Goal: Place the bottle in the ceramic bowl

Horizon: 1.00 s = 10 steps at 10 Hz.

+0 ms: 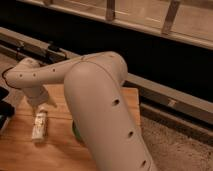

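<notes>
Gripper (42, 105) hangs well above the far end of the bottle (38, 126), which lies flat on the wooden table (20, 150), ceramic bowl (75, 132) near it, mostly hidden behind the arm (100, 95); the jaws are partly open and empty.

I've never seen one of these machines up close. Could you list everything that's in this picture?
bottle: one, whitish, lying on the left part of the table.
bowl: one, dark green, right of the bottle, mostly hidden behind the arm.
table: one, light wood, lower left.
dark object: one, black, at the left edge; unclear what it is.
rail: one, grey, running behind the table.
floor: speckled grey, lower right.
arm: one, off-white, arching from bottom centre to the left.
claw: one, pale, well above the bottle.
</notes>
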Tool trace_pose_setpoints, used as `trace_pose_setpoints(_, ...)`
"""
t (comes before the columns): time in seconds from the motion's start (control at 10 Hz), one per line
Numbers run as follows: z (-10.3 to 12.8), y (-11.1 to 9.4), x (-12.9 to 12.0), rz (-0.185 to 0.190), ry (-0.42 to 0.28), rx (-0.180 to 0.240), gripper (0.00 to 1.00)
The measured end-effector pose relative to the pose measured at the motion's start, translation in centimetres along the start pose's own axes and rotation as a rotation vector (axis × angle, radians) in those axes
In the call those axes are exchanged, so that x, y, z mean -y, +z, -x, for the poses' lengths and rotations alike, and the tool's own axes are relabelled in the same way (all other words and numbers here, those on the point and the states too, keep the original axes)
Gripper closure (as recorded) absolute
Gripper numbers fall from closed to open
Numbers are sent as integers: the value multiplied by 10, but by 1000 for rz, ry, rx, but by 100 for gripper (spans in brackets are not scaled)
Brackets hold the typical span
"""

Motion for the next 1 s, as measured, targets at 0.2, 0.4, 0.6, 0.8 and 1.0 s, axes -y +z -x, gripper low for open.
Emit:
trace_pose_setpoints(0.2,16,8,-16,16,-31,1,35)
trace_pose_setpoints(0.4,28,21,-42,36,-63,20,35)
trace_pose_setpoints(0.6,29,20,-34,28,-56,22,35)
trace_pose_setpoints(0.8,29,20,-35,28,-57,22,35)
trace_pose_setpoints(1.0,24,27,-32,28,-37,6,35)
